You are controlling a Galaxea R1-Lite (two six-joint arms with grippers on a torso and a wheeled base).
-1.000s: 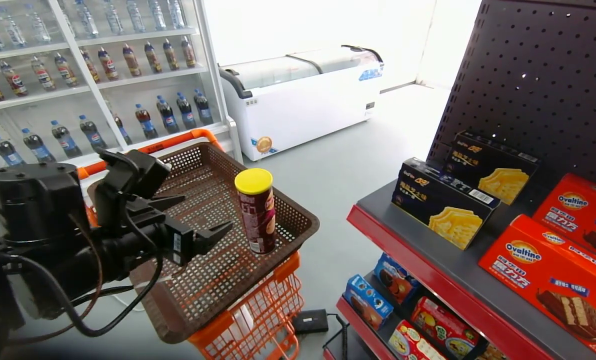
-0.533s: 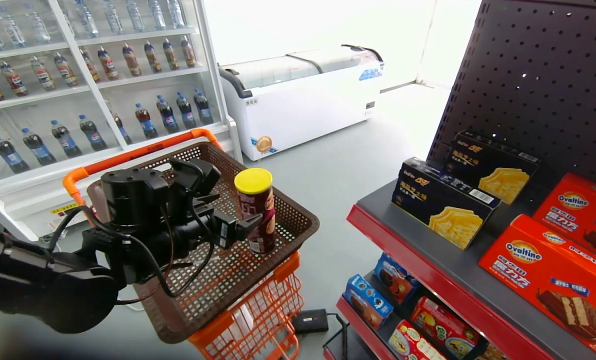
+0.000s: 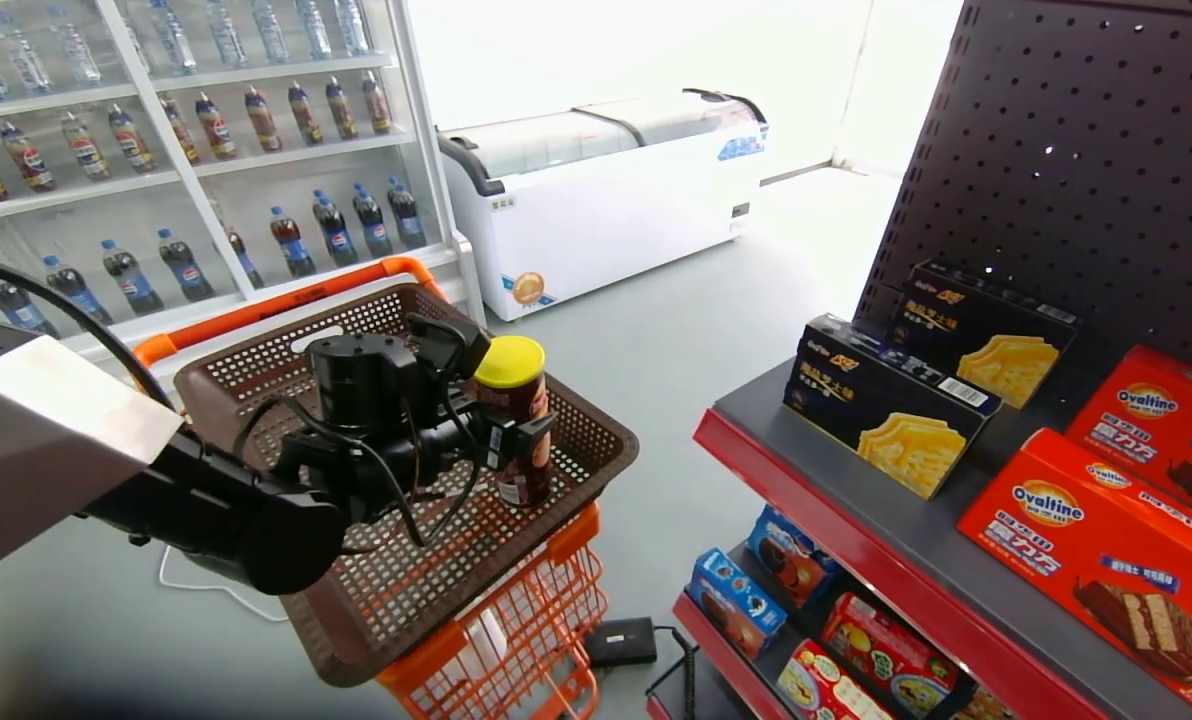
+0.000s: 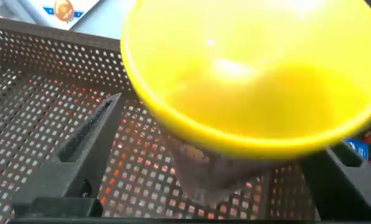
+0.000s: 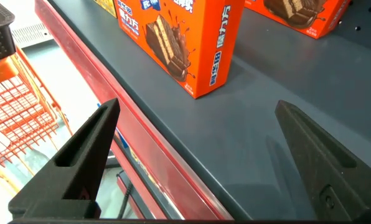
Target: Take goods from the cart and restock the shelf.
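Straddling the chip canister (image 3: 524,465) with the left gripper (image 3: 506,400): jaws spread, one finger (image 4: 86,155) to each side of the tube, apparently not yet pressing on it. Standing upright between those jaws, on the floor of the brown basket (image 3: 596,430) atop the orange cart (image 3: 526,620). Best to close slowly and squarely on the body just under the lid (image 4: 254,68), never on the lid itself. Best also to keep both pads level to avoid tipping the tube toward the basket wall beyond the fingertips. Then lift straight up, clear of the rim, before swinging toward the shelf (image 3: 946,565). Judged a light, thin-walled cylinder under a glossy printed wrap: smooth and round, so likely to slip or turn in a weak pinch and to dent in a hard one. Capped in shiny yellow plastic, slightly wider than the tube, probably springy and easy to pop off. Perforated hard plastic for the basket, thin wire grid for the cart. Holding the right gripper (image 5: 198,107) with jaws wide apart and nothing between them, over the smooth grey shelf deck, with an orange carton (image 5: 192,43) upright beyond the fingertips.
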